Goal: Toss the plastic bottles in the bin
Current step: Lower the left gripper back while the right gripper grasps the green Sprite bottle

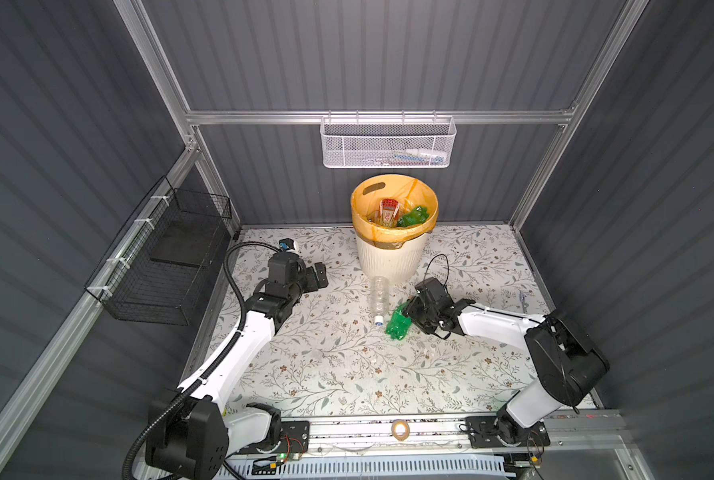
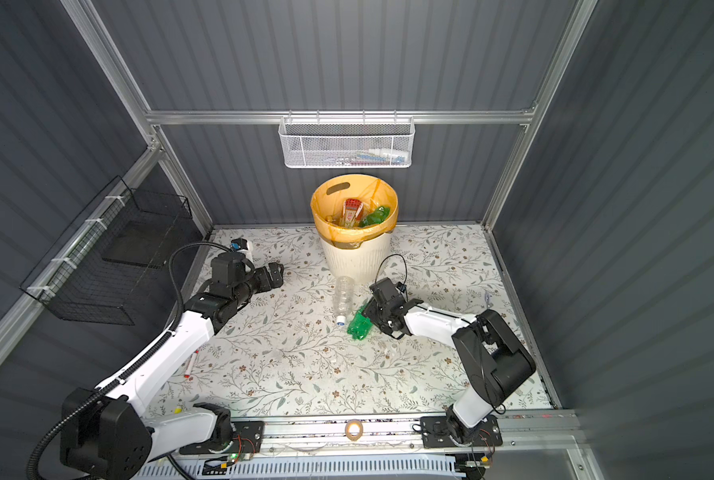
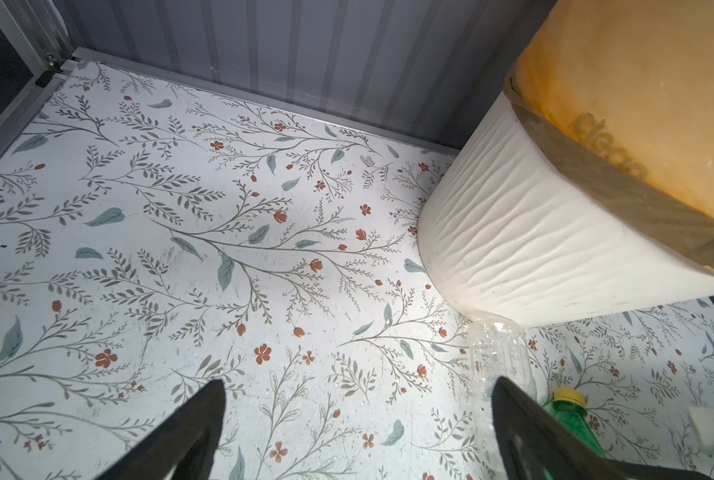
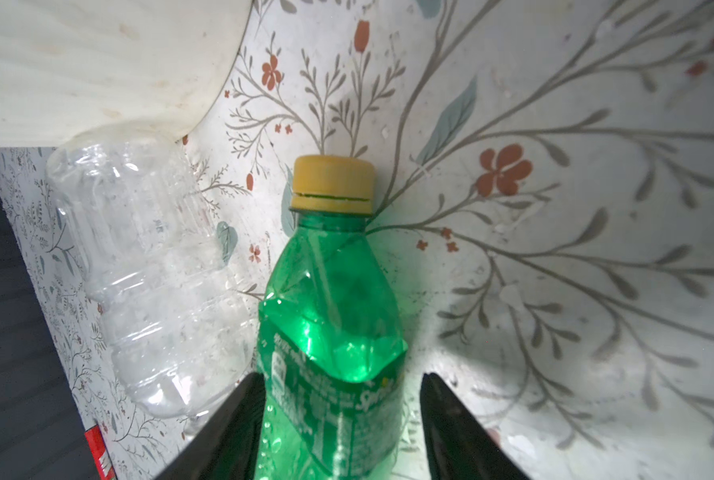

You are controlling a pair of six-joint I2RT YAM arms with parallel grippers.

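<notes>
The green bottle (image 4: 334,332), crumpled and yellow-capped, is lying on the counter (image 1: 326,365) at about 5 o'clock from the bin (image 1: 390,262) in both top views. It is not in the bin yet. The right end effector (image 4: 342,376) is straddling its lower body with the jaws partly apart. One finger is sitting against the plastic, while a sliver of lit counter is showing between the bottle and the other finger. It looks to be closing for a grasp, not yet clamping.

Just beside the green bottle, at its 10 o'clock, a clear bottle (image 1: 379,297) is lying on its side. Its base is touching the foot of the bin and its cap is pointing toward 6 o'clock.

The bin is standing at 12 o'clock on the counter, against the back wall. It is already holding at least a red-labelled bottle (image 1: 388,212) and another green one (image 1: 415,216), so part of the job is looking done.

The left end effector (image 3: 357,382) is hanging at 9 o'clock from the bin, jaws spread wide and holding nothing.

A small white-and-blue thing (image 1: 287,244) is sitting at 10 o'clock behind the left arm, too hidden to identify. So at least two bottles are waiting.
</notes>
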